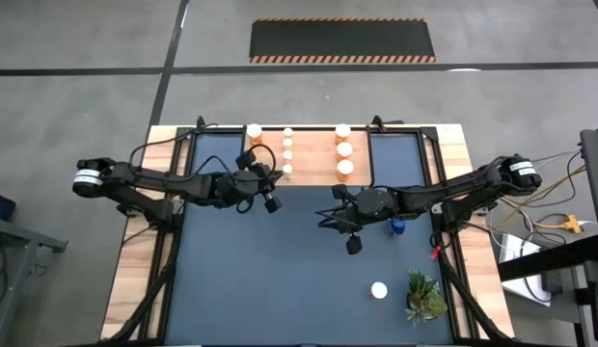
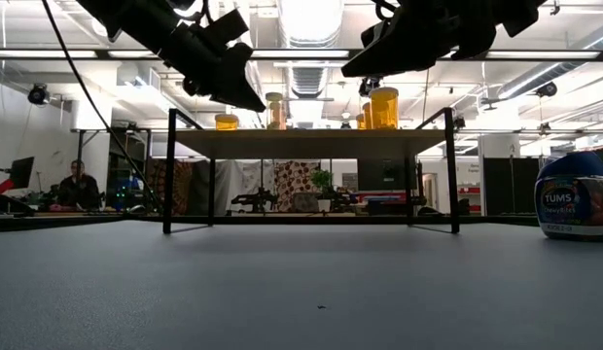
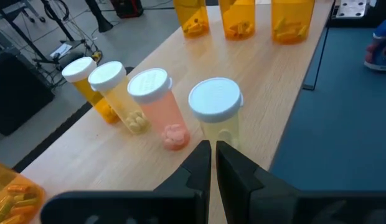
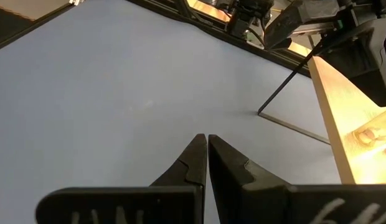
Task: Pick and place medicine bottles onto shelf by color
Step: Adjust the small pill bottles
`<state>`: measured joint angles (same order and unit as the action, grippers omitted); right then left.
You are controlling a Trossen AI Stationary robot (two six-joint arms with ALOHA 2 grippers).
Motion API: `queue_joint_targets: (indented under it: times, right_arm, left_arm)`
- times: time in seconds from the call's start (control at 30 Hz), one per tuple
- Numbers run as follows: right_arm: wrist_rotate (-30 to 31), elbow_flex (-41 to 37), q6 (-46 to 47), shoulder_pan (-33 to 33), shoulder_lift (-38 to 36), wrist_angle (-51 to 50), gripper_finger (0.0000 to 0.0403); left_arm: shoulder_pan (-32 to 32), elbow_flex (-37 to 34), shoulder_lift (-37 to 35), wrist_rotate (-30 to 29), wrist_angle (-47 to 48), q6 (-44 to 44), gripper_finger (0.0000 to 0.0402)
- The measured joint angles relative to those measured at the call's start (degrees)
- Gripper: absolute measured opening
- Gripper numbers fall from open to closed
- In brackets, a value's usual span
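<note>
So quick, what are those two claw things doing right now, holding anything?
Left gripper: closed, empty, up by the small bottles on the shelf.
Right gripper: closed, empty, above the blue mat.

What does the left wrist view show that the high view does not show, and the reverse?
Only the left wrist view: pills inside the small bottles standing in a row on the shelf, and the left gripper with jaws shut, holding nothing.
Only the high view: both arms, the right gripper, one white-capped bottle on the mat beside the green plant.
Both: the shelf, its bottle rows, the blue bottle.
</note>
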<state>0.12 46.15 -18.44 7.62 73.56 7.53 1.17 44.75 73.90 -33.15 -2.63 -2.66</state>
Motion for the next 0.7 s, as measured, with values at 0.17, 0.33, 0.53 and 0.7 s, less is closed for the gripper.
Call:
queue_joint_targets:
  times: [0.17, 0.33, 0.53, 0.7]
  right_arm:
    - [0.00, 0.00, 0.00, 0.00, 0.00, 0.00, 0.0009]
    - [0.00, 0.00, 0.00, 0.00, 0.00, 0.00, 0.0009]
    - [0.00, 0.00, 0.00, 0.00, 0.00, 0.00, 0.0009]
    - [0.00, 0.00, 0.00, 0.00, 0.00, 0.00, 0.0009]
  left_arm:
    - [0.00, 0.00, 0.01, 0.00, -0.03, 0.01, 0.0008]
    - [0.00, 0.00, 0.00, 0.00, -0.05, 0.03, 0.0008]
    - [0.00, 0.00, 0.01, 0.00, -0.98, 0.03, 0.0008]
    - [0.00, -0.02, 0.01, 0.02, -1.86, 0.05, 0.0008]
